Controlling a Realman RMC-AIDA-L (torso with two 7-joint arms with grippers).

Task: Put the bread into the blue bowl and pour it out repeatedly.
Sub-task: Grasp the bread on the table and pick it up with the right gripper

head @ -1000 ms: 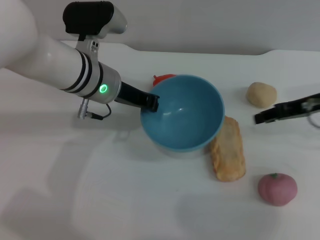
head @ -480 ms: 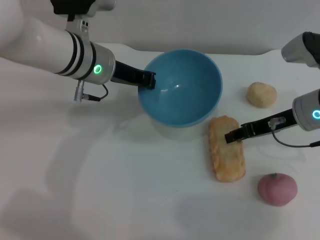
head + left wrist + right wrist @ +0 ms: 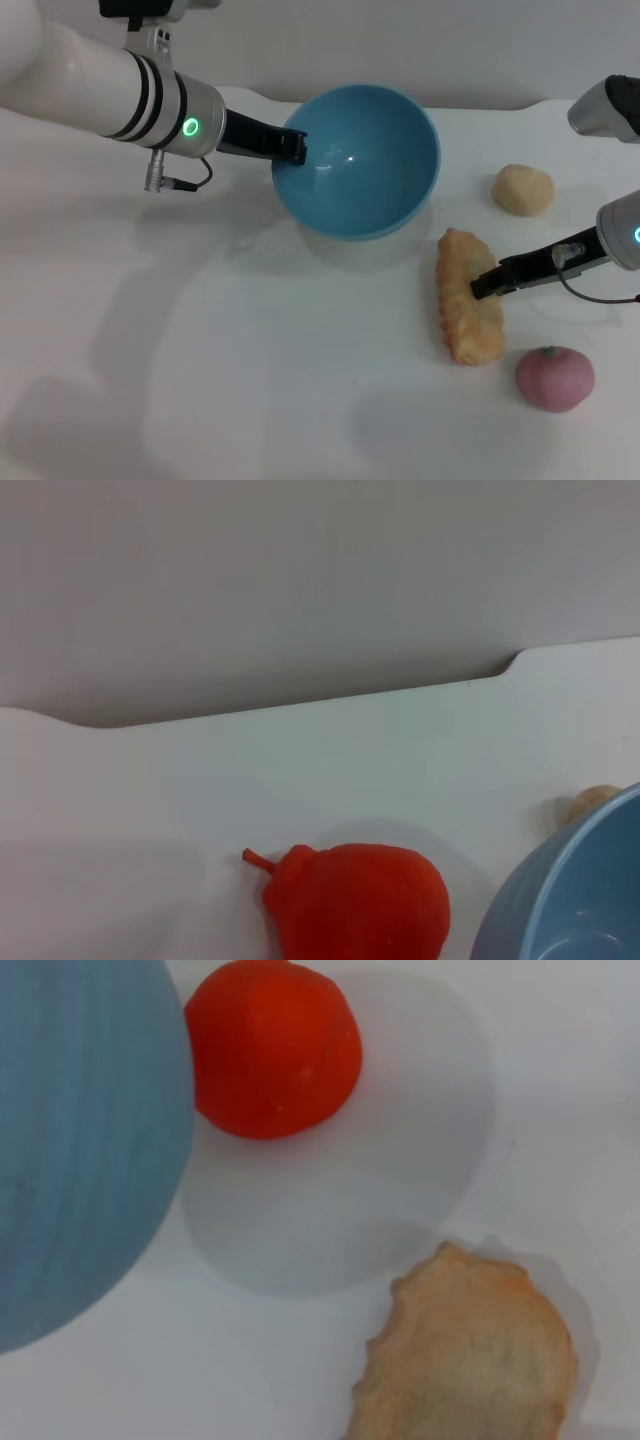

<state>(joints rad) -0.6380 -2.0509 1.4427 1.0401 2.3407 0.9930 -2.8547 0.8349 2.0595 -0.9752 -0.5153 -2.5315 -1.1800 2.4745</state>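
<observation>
Bread (image 3: 470, 310) under the right hand's (image 3: 480, 288) fingertips lies between blue bowl (image 3: 357, 160), gripped tilted by the left hand (image 3: 294, 149), beige ball (image 3: 522, 189) and pink fruit (image 3: 555, 377); the desk's (image 3: 250, 380) near-left stays open.

No readable text, labels, brands, numbers or signs anywhere in these views.
</observation>
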